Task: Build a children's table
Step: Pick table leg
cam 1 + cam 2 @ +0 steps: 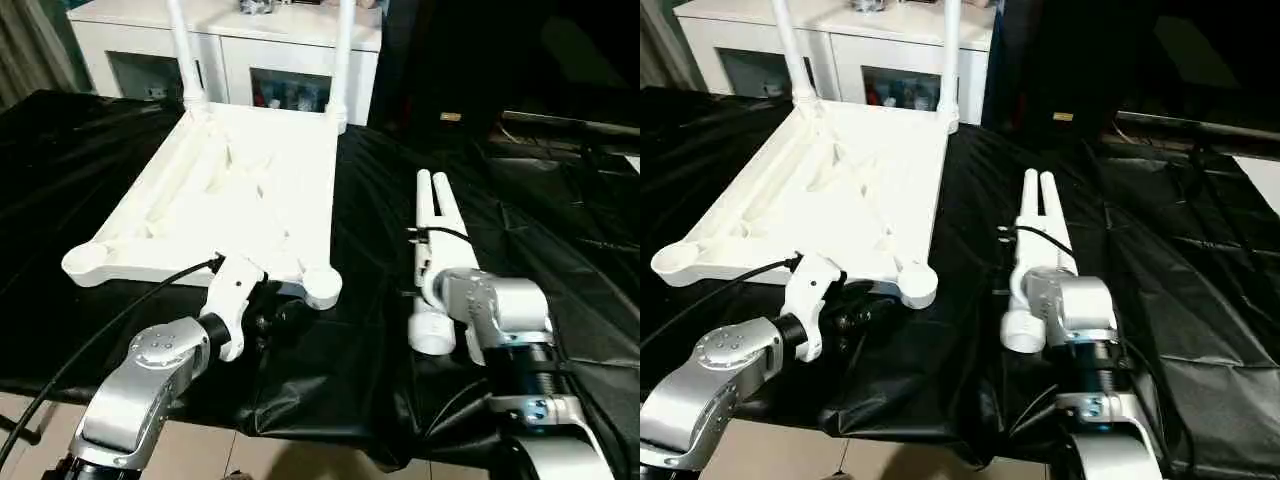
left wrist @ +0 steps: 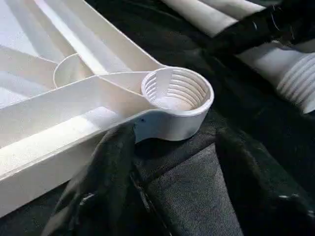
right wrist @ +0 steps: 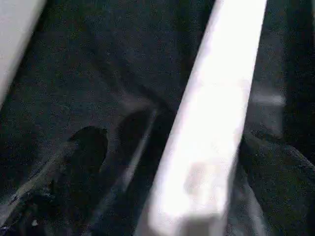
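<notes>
- Nearest to me, my left gripper (image 2: pixel 167 187) sits low over the black cloth (image 1: pixel 560 230) at the near edge of the tabletop (image 1: pixel 270 170). In the left wrist view its two black fingers (image 2: pixel 106 172) stand apart with bare cloth between them; one finger lies against the tabletop's near rim, but nothing is pinched.
- Just beyond those fingers is the near right corner socket (image 2: pixel 178 93), round and threaded inside, with no leg in it.
- On my right, the right gripper (image 3: pixel 162 196) hangs over the two loose legs (image 1: pixel 437 235), which lie side by side on the cloth, a narrow gap between them, their threaded ends toward me. From the head views the wrist housing hides the fingers. In the right wrist view the fingers are spread wide, one dark finger (image 3: pixel 83 157) on either side of a white leg tube; I cannot tell whether they touch it.
- The tabletop lies upside down on the cloth, ribbed underside up, left of the loose legs and apart from them. Its near left socket (image 1: pixel 88 262) is also open.
- At the far end, two legs stand upright in the far corner sockets: the far left leg (image 1: pixel 182 50) and the far right leg (image 1: pixel 342 55).
- Behind the table stands a white cabinet (image 1: pixel 240 45) with glass doors.
</notes>
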